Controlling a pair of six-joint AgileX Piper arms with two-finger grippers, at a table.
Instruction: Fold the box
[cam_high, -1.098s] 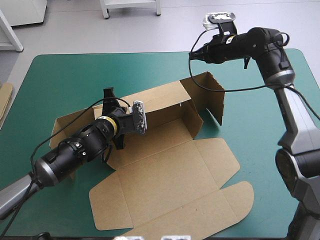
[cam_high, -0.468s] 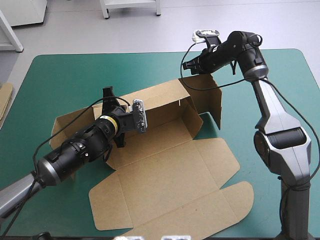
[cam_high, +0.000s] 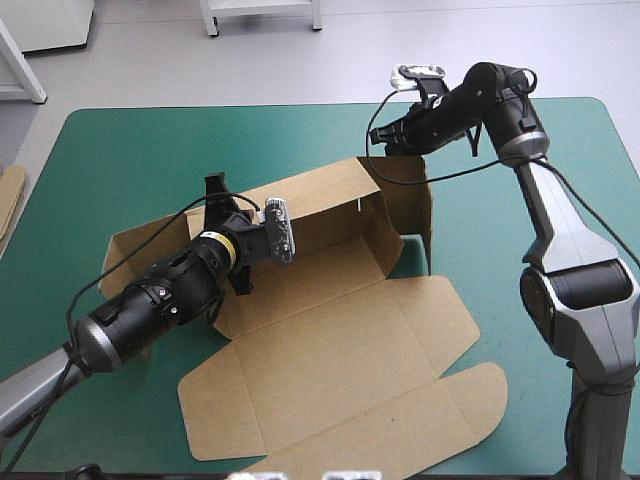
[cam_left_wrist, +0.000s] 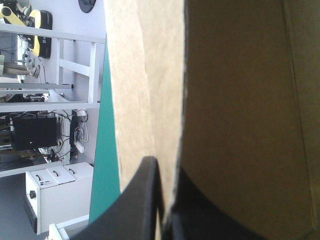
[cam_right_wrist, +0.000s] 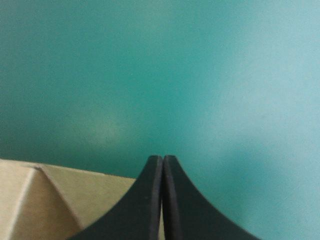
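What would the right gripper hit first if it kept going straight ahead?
Probably the teal-green cover: it fills the view ahead of the right gripper; the box lies on it. Depth is unclear.

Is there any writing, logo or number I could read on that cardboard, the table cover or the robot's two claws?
No readable text anywhere.
The brown box: plain board, no print or label.
The teal-green cover: no marking.
The left gripper and the right gripper: plain black, no brand or number showing.
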